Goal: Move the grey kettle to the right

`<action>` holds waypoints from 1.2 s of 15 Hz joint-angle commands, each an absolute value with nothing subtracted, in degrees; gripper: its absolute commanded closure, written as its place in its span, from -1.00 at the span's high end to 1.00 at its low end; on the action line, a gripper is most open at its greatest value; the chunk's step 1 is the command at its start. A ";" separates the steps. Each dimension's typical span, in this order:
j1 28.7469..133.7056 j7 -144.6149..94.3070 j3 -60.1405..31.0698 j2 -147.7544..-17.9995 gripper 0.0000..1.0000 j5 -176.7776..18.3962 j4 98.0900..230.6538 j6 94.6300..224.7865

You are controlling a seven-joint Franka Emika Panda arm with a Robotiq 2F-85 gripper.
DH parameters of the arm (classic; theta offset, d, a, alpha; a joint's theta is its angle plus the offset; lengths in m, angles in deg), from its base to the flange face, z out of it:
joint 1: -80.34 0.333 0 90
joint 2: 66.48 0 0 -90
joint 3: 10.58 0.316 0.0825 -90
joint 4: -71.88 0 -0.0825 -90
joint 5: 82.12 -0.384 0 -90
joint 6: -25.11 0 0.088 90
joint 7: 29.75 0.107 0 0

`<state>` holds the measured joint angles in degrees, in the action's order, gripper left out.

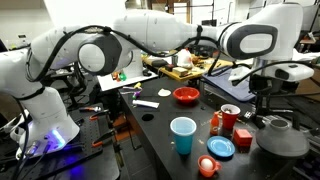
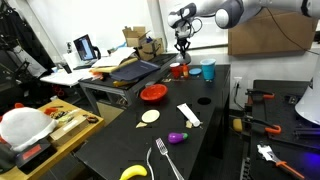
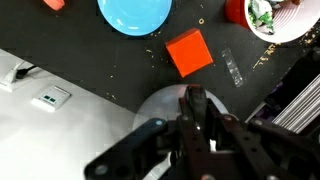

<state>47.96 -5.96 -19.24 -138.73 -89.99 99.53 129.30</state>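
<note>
Grey kettle placed directly beneath the claw, its dark top handle clenched between the closed fingers, red block lying beside.

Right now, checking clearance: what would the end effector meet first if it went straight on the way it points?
The grey kettle: the shut end effector points down at its dome. Whether they touch is unclear.
</note>
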 commanded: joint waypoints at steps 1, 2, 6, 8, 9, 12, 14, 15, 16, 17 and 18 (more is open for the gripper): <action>46.94 -6.43 -17.94 -141.05 -0.91 -89.78 94.08 125.14; 46.80 -6.88 -17.57 -140.96 -0.91 -89.89 93.79 123.50; 46.13 -8.28 -15.70 -140.51 -0.91 -90.31 92.16 115.79; 46.09 -7.71 -15.61 -141.02 -0.91 -89.87 90.65 114.63; 46.65 -7.38 -16.47 -138.61 -0.91 -89.84 95.25 118.46; 46.77 -7.18 -16.77 -138.90 -0.91 -89.41 95.31 120.45; 46.81 -7.14 -16.82 -138.95 -0.91 -89.30 95.61 121.02; 46.81 -7.09 -16.84 -138.97 -0.91 -89.24 95.74 121.12; 46.86 -6.85 -16.95 -138.97 -0.91 -89.10 95.88 121.18; 46.86 -6.75 -16.98 -138.96 -0.13 -89.03 95.97 121.16; 46.43 -6.41 -16.53 -142.12 -0.11 -88.58 90.27 118.64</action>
<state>46.68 -7.03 -16.49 -139.99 -89.52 94.43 120.24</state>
